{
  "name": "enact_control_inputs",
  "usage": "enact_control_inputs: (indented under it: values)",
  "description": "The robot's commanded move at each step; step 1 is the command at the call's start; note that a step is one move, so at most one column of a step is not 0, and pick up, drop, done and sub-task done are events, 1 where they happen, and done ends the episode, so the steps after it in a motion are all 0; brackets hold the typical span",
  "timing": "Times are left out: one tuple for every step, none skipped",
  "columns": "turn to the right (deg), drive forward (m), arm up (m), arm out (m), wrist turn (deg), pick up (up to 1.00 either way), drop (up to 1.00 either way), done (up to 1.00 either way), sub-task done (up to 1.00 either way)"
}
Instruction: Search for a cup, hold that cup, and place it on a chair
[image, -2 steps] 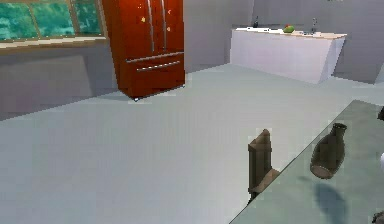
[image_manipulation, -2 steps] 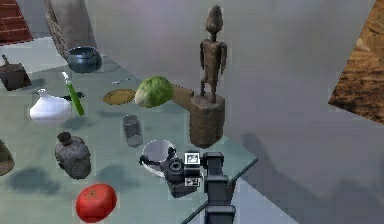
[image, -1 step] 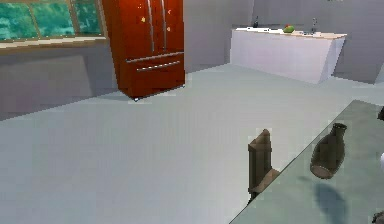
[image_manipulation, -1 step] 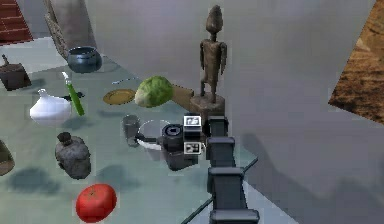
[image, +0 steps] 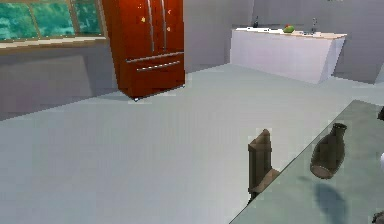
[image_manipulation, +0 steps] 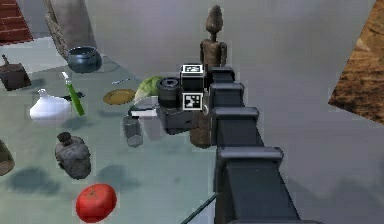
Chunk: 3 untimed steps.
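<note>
In the arm side view my arm (image_manipulation: 235, 150) reaches out over a grey-green table (image_manipulation: 30, 190) crowded with small things. The gripper (image_manipulation: 160, 108) sits left of the two white marker squares (image_manipulation: 192, 85). It lies among tabletop items, so I cannot tell whether it holds anything. A small grey cup-like thing (image_manipulation: 133, 130) stands just below and left of the gripper. A dark chair back (image: 261, 160) stands at the table's edge in the forward view.
The table also carries a blue bowl (image_manipulation: 84, 58), white flask (image_manipulation: 48, 106), yellow plate (image_manipulation: 120, 97), green leafy thing (image_manipulation: 150, 84), dark jug (image_manipulation: 72, 155), red tomato (image_manipulation: 97, 202) and wooden statue (image_manipulation: 212, 40). Ahead: dark vase (image: 329, 150), red fridge (image: 150, 40), white counter (image: 285, 50), bare floor.
</note>
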Motion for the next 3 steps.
enact_control_inputs:
  values:
    - [0.0,0.0,0.0,0.0,-45.0,0.0,0.0,0.0,0.0]
    - [0.0,0.0,0.0,0.0,-45.0,0.0,0.0,0.0,0.0]
    - [0.0,0.0,0.0,0.0,-15.0,0.0,0.0,0.0,0.0]
